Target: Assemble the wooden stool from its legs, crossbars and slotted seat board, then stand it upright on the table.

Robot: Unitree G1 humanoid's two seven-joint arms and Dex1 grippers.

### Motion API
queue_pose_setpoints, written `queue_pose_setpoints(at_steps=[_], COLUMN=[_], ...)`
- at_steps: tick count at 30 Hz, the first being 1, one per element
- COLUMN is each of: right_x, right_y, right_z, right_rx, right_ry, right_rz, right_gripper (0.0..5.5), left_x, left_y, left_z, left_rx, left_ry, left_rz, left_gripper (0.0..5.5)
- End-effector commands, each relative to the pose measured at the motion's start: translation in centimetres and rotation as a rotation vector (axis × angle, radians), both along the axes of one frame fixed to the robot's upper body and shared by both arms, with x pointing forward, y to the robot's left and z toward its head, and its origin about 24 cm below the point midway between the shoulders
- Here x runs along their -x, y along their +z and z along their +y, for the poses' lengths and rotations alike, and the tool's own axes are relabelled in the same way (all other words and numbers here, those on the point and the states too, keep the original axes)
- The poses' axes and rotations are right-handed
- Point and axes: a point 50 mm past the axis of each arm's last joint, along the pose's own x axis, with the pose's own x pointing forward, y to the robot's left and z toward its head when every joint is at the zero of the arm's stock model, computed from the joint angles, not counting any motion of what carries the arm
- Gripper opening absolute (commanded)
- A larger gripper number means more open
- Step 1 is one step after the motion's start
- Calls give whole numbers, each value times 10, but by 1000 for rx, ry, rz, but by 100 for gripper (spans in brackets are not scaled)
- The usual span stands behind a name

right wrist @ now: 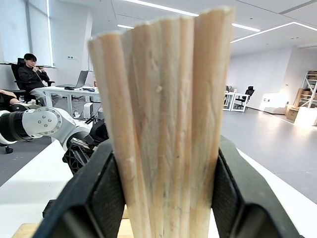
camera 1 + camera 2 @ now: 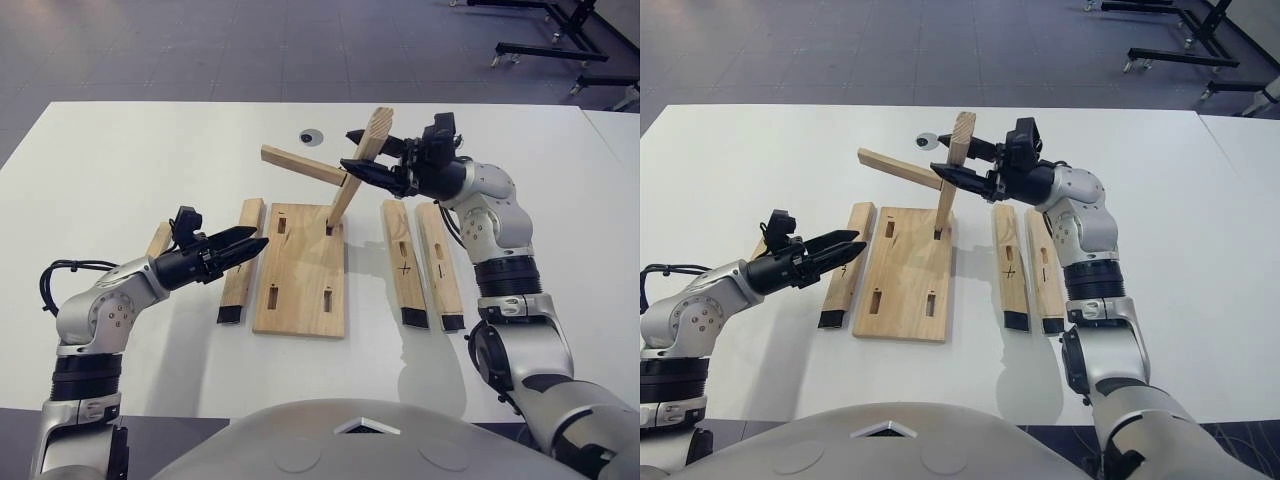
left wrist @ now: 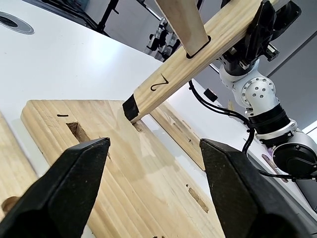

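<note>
The slotted seat board [image 2: 300,268] lies flat mid-table. My right gripper [image 2: 352,150] is shut on a wooden leg [image 2: 362,160] that leans, its black-tipped foot standing at the board's far right slot. A crossbar [image 2: 300,164] sticks out of that leg toward the left. In the right wrist view the leg [image 1: 163,124] sits clamped between the fingers [image 1: 94,198]. My left gripper [image 2: 258,238] is open and holds nothing; it hovers low over a leg [image 2: 240,262] lying beside the board's left edge. The left wrist view looks between its fingers [image 3: 64,193] at the board [image 3: 148,163] and the leaning leg [image 3: 198,54].
Two more legs [image 2: 403,262] [image 2: 440,252] lie side by side right of the board. Another piece [image 2: 158,240] lies at the far left, partly behind my left arm. A round cable hole [image 2: 311,135] sits at the back. The table's front and far sides are bare white.
</note>
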Motion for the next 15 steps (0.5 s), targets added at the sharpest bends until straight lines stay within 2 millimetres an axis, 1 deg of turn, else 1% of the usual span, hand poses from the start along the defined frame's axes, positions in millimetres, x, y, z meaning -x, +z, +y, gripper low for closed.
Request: queue_pose_setpoints(at_steps=[1, 8, 15], right_x=[7, 10, 8], right_y=[-7, -8, -26], right_z=[-2, -2, -8], right_rx=[43, 45, 87], right_ry=[51, 61, 47], right_rz=[53, 64, 182], right_gripper=[206, 206, 206], left_x=[-1, -1, -4], left_y=[-2, -5, -6], left_z=[0, 0, 0], left_rx=[-17, -22, -30], left_ry=[10, 16, 9], left_rz=[-7, -5, -6], left_gripper=[332, 332, 332])
